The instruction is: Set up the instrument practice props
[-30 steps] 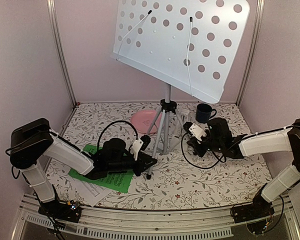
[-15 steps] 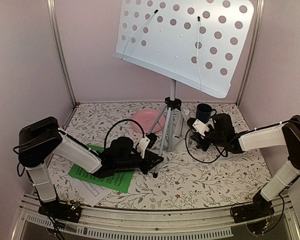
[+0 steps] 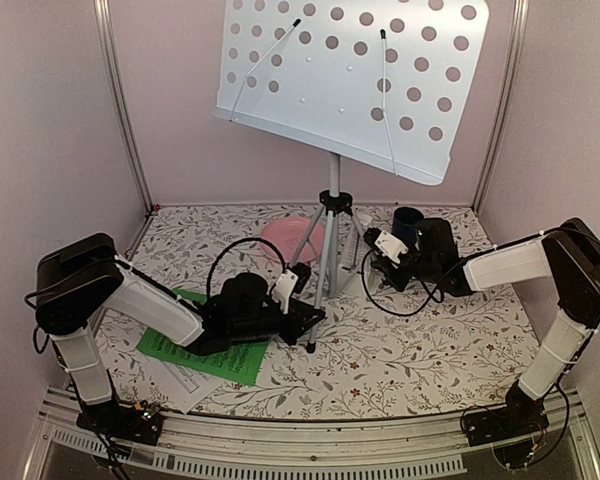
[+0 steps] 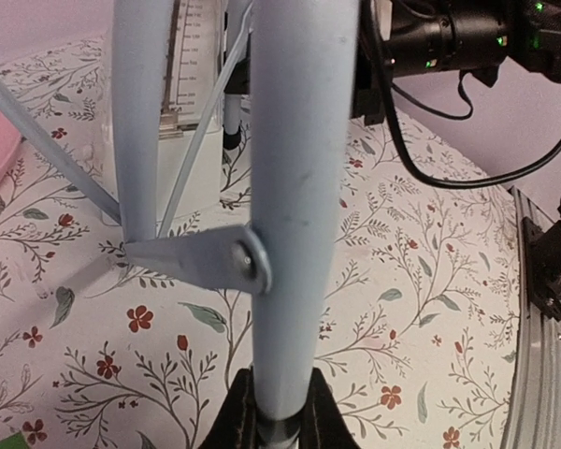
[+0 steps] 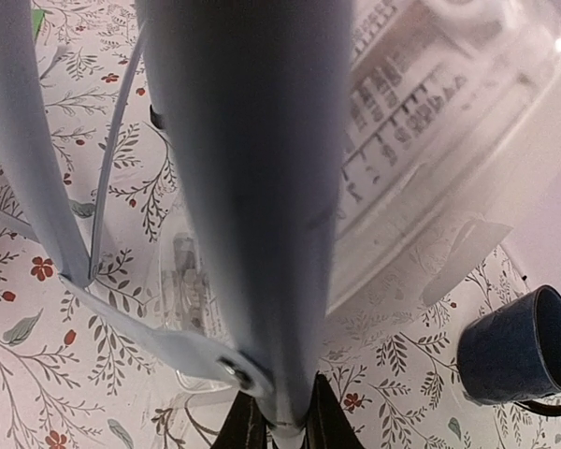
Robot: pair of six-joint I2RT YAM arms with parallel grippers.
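The pale grey-blue perforated music stand [image 3: 350,80] stands upright on its tripod at the middle of the table. My left gripper [image 3: 308,322] is shut on the front leg [image 4: 299,187] close to its foot. My right gripper [image 3: 372,258] is shut on the right-hand leg [image 5: 252,187], also low down. The white pyramid-shaped metronome [image 5: 430,122] sits just behind the legs, and the left wrist view shows its scale [image 4: 182,75]. The green music sheet [image 3: 170,342] lies flat under my left arm, on top of the white music sheet [image 3: 180,382].
A pink plate [image 3: 290,240] lies behind the tripod on the left. A dark blue mug [image 3: 408,222] stands at the back right, close to my right wrist. The enclosure walls and metal posts [image 3: 120,110] close in the back and sides.
The stand swung to the right, then came back left and a little farther from me. Both grippers moved with it and kept their hold on the legs.
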